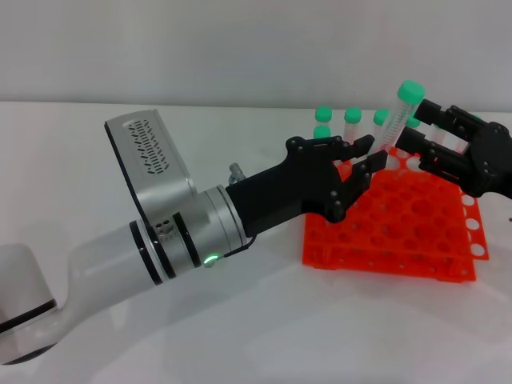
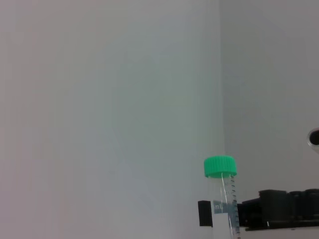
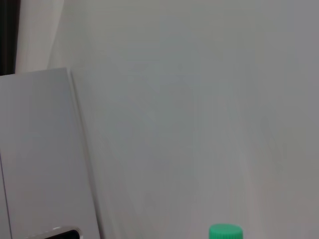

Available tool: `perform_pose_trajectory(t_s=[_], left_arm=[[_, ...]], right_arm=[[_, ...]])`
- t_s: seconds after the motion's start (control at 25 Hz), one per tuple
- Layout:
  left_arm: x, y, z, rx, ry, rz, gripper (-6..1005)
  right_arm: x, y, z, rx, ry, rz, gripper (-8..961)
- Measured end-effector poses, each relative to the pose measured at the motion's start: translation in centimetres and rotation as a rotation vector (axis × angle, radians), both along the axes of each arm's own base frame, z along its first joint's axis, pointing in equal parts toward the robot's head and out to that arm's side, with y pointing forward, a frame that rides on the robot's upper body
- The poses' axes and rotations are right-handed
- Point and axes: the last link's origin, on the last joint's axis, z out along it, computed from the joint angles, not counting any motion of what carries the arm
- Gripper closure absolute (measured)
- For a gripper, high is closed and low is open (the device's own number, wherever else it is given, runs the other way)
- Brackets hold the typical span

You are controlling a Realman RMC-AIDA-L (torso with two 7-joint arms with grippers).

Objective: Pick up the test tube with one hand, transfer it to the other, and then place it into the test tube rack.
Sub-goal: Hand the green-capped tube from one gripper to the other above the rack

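The test tube [image 1: 398, 112], clear with a green cap [image 1: 410, 90], is held tilted in the air above the back of the orange-red test tube rack [image 1: 400, 232]. My left gripper [image 1: 372, 154], on the green-lit arm, is shut on the tube's lower end. My right gripper [image 1: 410, 124] reaches in from the right, its fingers open on either side of the tube's middle. The left wrist view shows the tube [image 2: 224, 199] with dark right-gripper fingers [image 2: 279, 214] beside it. The right wrist view shows a green cap [image 3: 225, 232].
Several other green-capped tubes [image 1: 352, 120] stand in the rack's back row, right behind the two grippers. My left arm's silver casing [image 1: 152, 160] crosses the table's middle. A white wall rises behind the table.
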Motion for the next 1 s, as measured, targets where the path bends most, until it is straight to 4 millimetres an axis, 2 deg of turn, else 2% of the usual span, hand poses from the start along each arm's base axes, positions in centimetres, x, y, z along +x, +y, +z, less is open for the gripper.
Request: perform_pose_trajectory(t_s=[0.08,0.28,0.52,0.92,1.0], left_arm=[[0.0,0.0,0.0,0.000,0.000,-0.001,810],[0.0,0.0,0.0,0.001,0.003,0.000,810],[0.0,0.1,0.0,0.005,0.010,-0.004,810],[-0.1,0.4,-0.2,0.020,0.035,-0.002,810],[-0.1,0.4,-0.1,0.022,0.038,-0.004,810]], right_arm=[[-0.2,0.1,0.0,-0.001,0.001,0.002,183],[-0.6,0.4,-0.2,-0.009,0.004,0.010,313],[-1.3,0.8,-0.4,-0.028,0.008,0.021,396],[-1.4,1.2,-0.6,-0.021,0.007,0.002,417],[-1.4,1.3,-0.6,-0.017,0.003,0.001,558]])
